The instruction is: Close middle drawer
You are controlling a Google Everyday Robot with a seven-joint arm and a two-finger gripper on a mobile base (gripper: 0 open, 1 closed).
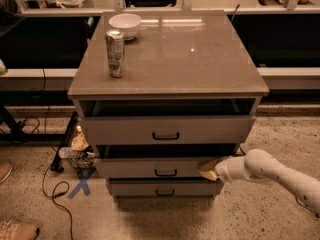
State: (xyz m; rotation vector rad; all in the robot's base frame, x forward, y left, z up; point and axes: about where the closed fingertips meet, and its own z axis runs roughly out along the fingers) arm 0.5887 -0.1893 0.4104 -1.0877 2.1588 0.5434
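The grey cabinet (167,59) has three drawers. The middle drawer (150,168) has a low grey front and a small black bar handle (165,172). It sits a little behind the bottom drawer's front, with a dark gap above its front. My gripper (209,170), on a white arm (270,171) coming from the lower right, is against the right end of the middle drawer's front. The top drawer (165,130) is also partly open.
A drink can (115,53) and a white bowl (125,23) stand on the cabinet top. Cables, a bottle and litter (75,151) lie on the floor at the left beside a blue X mark (81,182). A shoe (17,230) shows at the lower left.
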